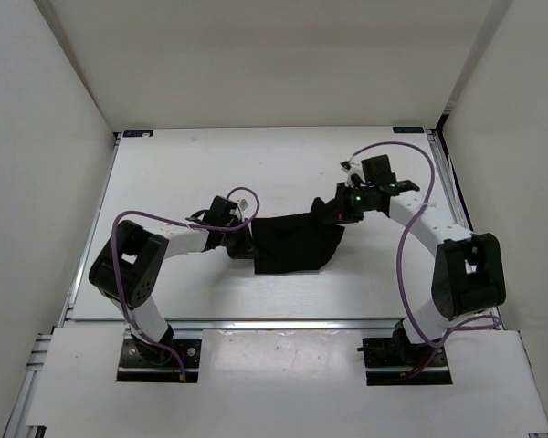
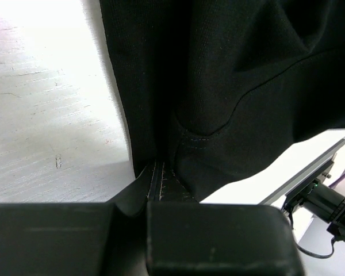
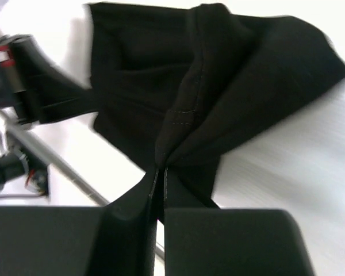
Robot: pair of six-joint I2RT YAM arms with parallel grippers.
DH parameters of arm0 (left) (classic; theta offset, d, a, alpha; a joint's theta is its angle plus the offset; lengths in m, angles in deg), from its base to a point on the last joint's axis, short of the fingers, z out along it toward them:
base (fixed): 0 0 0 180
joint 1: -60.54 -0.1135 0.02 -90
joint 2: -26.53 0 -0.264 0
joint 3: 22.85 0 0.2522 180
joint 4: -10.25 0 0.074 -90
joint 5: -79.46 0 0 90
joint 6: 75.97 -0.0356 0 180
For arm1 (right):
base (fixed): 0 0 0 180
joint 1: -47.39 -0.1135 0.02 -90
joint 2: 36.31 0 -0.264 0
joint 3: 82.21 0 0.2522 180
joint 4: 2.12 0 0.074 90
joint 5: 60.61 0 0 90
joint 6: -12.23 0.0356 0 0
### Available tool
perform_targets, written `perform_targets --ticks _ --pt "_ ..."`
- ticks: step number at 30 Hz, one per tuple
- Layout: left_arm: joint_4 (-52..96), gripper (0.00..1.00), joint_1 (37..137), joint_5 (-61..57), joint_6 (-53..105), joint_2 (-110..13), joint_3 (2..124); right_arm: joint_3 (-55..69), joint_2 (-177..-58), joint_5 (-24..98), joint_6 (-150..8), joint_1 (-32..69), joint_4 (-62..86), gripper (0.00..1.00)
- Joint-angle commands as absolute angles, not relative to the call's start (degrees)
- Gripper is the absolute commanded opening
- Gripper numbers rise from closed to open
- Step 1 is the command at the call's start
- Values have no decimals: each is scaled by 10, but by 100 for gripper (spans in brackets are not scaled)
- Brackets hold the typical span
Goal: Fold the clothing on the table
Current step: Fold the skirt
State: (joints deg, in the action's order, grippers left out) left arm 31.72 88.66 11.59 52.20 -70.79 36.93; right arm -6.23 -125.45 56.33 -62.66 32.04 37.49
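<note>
The black clothing [image 1: 295, 243] lies bunched in the middle of the white table [image 1: 201, 173], between my two arms. My left gripper [image 1: 248, 246] is shut on its left edge; in the left wrist view the stitched hem [image 2: 161, 179] runs into the closed jaws of the left gripper [image 2: 156, 198]. My right gripper [image 1: 331, 212] is shut on the upper right corner. In the right wrist view the clothing [image 3: 230, 75] gathers into folds at the pinched jaws of the right gripper [image 3: 160, 172] and hangs lifted off the table [image 3: 310, 190].
Silver rails [image 1: 443, 182] frame the table, and white walls [image 1: 36, 119] stand close on three sides. Purple cables [image 1: 411, 228] loop off both arms. The left arm [image 3: 29, 80] shows in the right wrist view beyond the fabric.
</note>
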Motion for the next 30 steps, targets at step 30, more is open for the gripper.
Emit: perform_targets --ticks 30 --pt "346 0 829 94 517 -687 349 230 -1564 711 -595 75 392 8"
